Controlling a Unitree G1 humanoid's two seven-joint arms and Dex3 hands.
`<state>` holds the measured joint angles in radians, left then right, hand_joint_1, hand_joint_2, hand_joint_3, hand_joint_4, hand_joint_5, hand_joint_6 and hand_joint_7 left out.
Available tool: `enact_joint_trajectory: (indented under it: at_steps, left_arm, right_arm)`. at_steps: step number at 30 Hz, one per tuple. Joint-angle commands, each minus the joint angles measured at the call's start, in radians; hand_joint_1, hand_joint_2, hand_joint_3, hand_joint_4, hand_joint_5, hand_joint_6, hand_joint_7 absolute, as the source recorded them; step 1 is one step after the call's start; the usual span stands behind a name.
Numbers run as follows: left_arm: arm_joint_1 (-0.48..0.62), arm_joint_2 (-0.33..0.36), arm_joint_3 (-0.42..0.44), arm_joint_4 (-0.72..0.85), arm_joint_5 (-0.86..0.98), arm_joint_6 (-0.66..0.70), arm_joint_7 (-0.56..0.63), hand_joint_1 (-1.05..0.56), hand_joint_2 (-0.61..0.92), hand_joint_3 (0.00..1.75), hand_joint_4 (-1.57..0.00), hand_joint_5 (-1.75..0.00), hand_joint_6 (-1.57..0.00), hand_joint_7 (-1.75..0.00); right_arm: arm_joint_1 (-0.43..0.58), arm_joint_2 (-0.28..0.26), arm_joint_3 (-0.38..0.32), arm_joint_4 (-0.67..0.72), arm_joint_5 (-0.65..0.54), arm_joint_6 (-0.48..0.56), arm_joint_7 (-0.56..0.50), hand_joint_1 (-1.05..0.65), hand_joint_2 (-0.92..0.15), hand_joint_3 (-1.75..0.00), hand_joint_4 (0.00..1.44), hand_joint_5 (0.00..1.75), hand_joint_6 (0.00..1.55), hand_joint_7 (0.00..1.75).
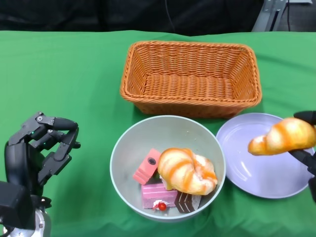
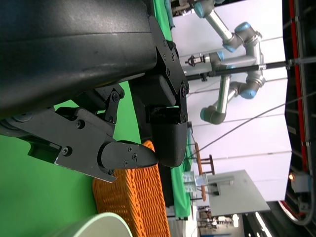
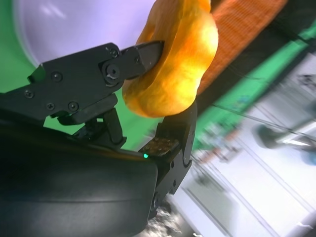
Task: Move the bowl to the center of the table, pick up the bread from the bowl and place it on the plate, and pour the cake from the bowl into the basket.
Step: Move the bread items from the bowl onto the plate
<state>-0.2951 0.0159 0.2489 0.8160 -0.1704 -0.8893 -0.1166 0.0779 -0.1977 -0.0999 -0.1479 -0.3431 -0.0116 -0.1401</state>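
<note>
A pale grey bowl (image 1: 127,144) stands at the near middle of the green table. In it lie a glazed bread roll (image 1: 187,170), two pink cake pieces (image 1: 146,167) (image 1: 158,195) and a chocolate piece (image 1: 187,201). My right hand (image 1: 308,148) grips a second golden bread (image 1: 284,137) in the air over the right side of the lavender plate (image 1: 247,163). The right wrist view shows that bread (image 3: 173,59) pinched between the black fingers (image 3: 89,84), with the plate (image 3: 64,24) beyond. My left hand (image 1: 42,148) hovers left of the bowl, fingers loosely bent and holding nothing.
A woven orange basket (image 1: 190,74) stands just behind the bowl and plate, with nothing inside. The left wrist view shows the basket (image 2: 133,197) and the bowl rim (image 2: 98,224) past my left hand (image 2: 123,123). Green cloth lies bare to the far left.
</note>
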Motion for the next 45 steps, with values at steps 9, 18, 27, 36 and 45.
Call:
enact_joint_trajectory:
  at_steps: [9, 18, 27, 36, 45]
  left_arm:
    - [-0.002, 0.019, 0.006, 0.006, -0.007, -0.015, -0.016, -0.21, 0.87, 0.28, -0.80, -1.45, -0.88, -0.99]
    - [0.003, 0.022, 0.004, 0.003, 0.001, -0.009, -0.011, -0.20, 0.88, 0.26, -0.81, -1.44, -0.89, -0.99]
    - [0.013, 0.025, 0.000, -0.012, 0.013, 0.002, 0.000, -0.21, 0.89, 0.24, -0.82, -1.42, -0.89, -0.98]
    - [0.022, 0.030, -0.001, -0.015, 0.050, -0.015, 0.028, -0.21, 0.90, 0.24, -0.84, -1.42, -0.90, -0.99]
    - [0.028, 0.028, -0.005, -0.027, 0.042, -0.008, 0.018, -0.20, 0.90, 0.24, -0.83, -1.41, -0.90, -0.98]
  right_arm:
    - [-0.061, -0.017, -0.016, -0.002, 0.087, 0.250, 0.119, -0.19, -0.92, -0.08, 0.76, 1.20, 0.84, 0.74]
    - [-0.159, -0.025, -0.012, 0.121, 0.094, 0.365, 0.146, -0.20, -0.92, -0.05, 0.81, 1.12, 0.88, 0.67]
    - [-0.218, -0.048, 0.015, 0.197, 0.083, 0.450, 0.156, -0.24, -0.92, -0.06, 0.83, 1.15, 0.89, 0.65]
    - [-0.256, -0.035, 0.060, 0.260, 0.055, 0.466, 0.106, -0.21, -0.92, -0.05, 0.83, 1.14, 0.88, 0.64]
    - [-0.251, -0.052, 0.133, 0.240, -0.024, 0.473, 0.074, -0.33, -0.91, -0.01, 0.78, 0.75, 0.90, 0.09]
